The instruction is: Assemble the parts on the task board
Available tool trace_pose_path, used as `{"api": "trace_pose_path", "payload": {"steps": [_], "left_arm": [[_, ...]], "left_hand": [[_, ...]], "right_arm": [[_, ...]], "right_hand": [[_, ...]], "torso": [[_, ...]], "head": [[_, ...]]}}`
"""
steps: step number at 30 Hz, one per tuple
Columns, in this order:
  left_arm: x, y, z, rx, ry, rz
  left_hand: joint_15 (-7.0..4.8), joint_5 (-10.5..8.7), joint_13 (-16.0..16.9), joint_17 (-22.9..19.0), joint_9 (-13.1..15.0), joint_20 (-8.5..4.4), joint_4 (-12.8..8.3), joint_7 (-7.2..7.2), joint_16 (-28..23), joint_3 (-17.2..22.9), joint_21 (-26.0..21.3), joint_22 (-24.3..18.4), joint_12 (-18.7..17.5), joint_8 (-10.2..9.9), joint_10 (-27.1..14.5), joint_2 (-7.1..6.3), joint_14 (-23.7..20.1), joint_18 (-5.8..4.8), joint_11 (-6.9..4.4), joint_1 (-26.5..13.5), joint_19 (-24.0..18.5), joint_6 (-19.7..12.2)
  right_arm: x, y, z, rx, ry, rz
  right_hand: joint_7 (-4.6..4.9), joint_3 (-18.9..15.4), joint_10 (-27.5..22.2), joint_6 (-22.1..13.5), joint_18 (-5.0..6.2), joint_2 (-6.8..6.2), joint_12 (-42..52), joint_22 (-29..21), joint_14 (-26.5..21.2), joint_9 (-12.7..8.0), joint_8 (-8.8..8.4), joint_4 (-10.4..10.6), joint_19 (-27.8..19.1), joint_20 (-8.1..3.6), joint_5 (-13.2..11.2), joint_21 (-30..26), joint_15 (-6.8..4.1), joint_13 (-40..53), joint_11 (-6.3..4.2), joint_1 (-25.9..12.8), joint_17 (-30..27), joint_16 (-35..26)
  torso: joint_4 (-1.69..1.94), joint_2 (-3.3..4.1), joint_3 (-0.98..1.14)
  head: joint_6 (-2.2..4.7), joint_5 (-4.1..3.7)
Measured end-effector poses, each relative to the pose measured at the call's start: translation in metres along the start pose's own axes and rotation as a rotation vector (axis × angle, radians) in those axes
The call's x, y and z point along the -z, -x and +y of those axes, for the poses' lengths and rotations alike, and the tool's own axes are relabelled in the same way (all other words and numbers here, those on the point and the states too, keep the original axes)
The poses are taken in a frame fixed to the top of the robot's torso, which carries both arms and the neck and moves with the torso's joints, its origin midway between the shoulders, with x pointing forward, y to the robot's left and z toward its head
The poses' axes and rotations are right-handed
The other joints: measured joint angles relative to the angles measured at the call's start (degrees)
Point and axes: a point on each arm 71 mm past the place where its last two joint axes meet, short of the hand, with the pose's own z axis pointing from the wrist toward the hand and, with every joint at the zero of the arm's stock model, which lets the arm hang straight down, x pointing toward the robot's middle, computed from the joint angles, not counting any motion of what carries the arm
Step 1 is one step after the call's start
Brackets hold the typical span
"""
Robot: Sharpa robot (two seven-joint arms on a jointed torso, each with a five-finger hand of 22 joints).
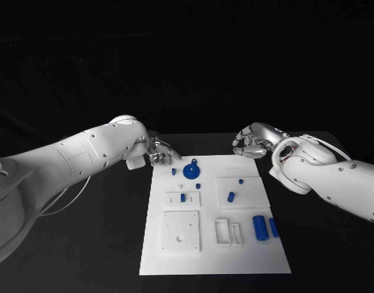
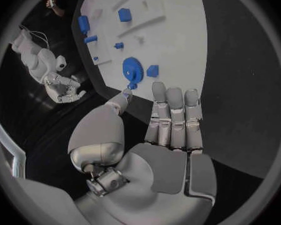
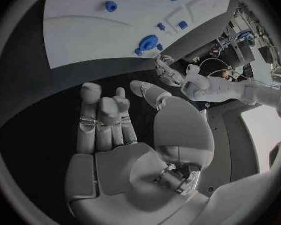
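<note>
Hands both empty with fingers apart, the left hand (image 1: 158, 154) hovers nearest the blue gear (image 1: 192, 169) lying by the task board (image 1: 174, 262)'s far edge, right hand (image 1: 250, 145) farther.

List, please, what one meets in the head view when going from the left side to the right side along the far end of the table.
Left hand → blue gear on the far end of the white board → right hand.
</note>
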Motion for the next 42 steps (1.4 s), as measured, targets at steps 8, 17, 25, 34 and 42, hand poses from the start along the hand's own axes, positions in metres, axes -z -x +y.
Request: {"api": "trace_pose_path", "payload": {"steps": [8,17,25,34,42], "left_arm": [[-0.003,-0.004,0.003,-0.001,0.011,0.020],[-0.005,-0.006,0.007,0.001,0.020,0.031],[-0.008,-0.010,0.012,0.005,0.031,0.050],[-0.009,-0.012,0.012,0.005,0.031,0.061],[-0.011,-0.016,0.013,0.008,0.032,0.073]], "left_hand": [[0.01,0.00,0.1,0.0,-0.1,0.00,-0.3,-0.03,0.0,-0.3,0.0,0.1,0.0,0.0,0.0,0.45,0.0,0.00,0.00,0.0,0.0,0.0],[0.01,0.00,0.1,0.0,-0.1,0.00,-0.6,-0.11,0.0,-0.6,-0.2,0.2,0.0,0.0,0.0,0.79,0.0,0.00,0.00,0.3,0.0,-0.1],[0.02,0.00,0.2,0.1,-0.1,0.00,-0.8,-0.12,0.0,-0.8,-0.2,0.3,0.0,0.0,0.0,0.90,0.0,0.00,0.00,0.5,0.0,-0.1],[0.02,0.00,0.2,0.1,-0.2,0.00,-0.9,-0.14,0.0,-1.2,-0.2,0.4,0.0,-0.2,-0.2,1.13,0.0,-0.60,-0.20,0.7,0.0,-0.1],[0.24,0.00,0.3,0.1,-0.1,0.00,-1.4,-0.22,0.0,-1.7,-0.4,0.5,-0.2,-0.1,-0.4,1.75,-0.2,-0.51,0.01,1.3,0.0,0.0]], "right_arm": [[0.000,0.000,0.000,-0.001,0.001,-0.001],[0.000,0.000,0.001,-0.002,0.002,-0.001],[-0.001,0.000,0.002,-0.003,0.005,-0.001],[-0.001,0.000,0.001,0.000,0.003,-0.002],[-0.001,0.000,0.002,0.000,0.005,-0.002]], "right_hand": [[0.05,0.0,0.0,-0.1,0.00,0.00,0.0,0.0,0.0,0.0,0.00,0.0,0.0,0.01,0.0,0.0,0.00,0.0,0.00,0.0,0.0,0.0],[0.12,0.0,0.0,-0.3,0.00,0.00,0.0,0.0,0.0,0.0,0.00,0.0,-0.1,0.10,0.0,0.0,0.00,0.0,0.00,0.0,0.0,0.0],[0.13,0.0,0.0,-0.4,0.00,0.00,0.0,0.0,0.0,0.0,0.00,0.0,-0.1,0.10,0.0,0.0,0.00,0.0,0.00,0.0,0.0,0.0],[0.12,0.0,0.0,-0.5,0.00,0.00,0.0,0.0,0.0,0.0,0.00,0.0,0.0,-0.02,0.0,0.0,0.00,0.0,0.00,0.0,0.0,0.0],[0.35,0.0,0.0,-0.5,0.00,0.00,0.0,0.0,0.0,0.0,0.00,0.0,0.0,-0.02,0.0,0.0,0.00,0.0,-0.01,0.0,0.0,0.0]], "torso": [[0.05,-0.01,0.00],[0.06,-0.03,-0.03],[0.06,-0.07,-0.05],[0.04,-0.07,-0.07],[0.04,-0.04,-0.03]], "head": [[-0.25,-0.02],[-0.34,-0.09],[-0.27,-0.13],[-0.21,-0.18],[-0.38,-0.26]]}}
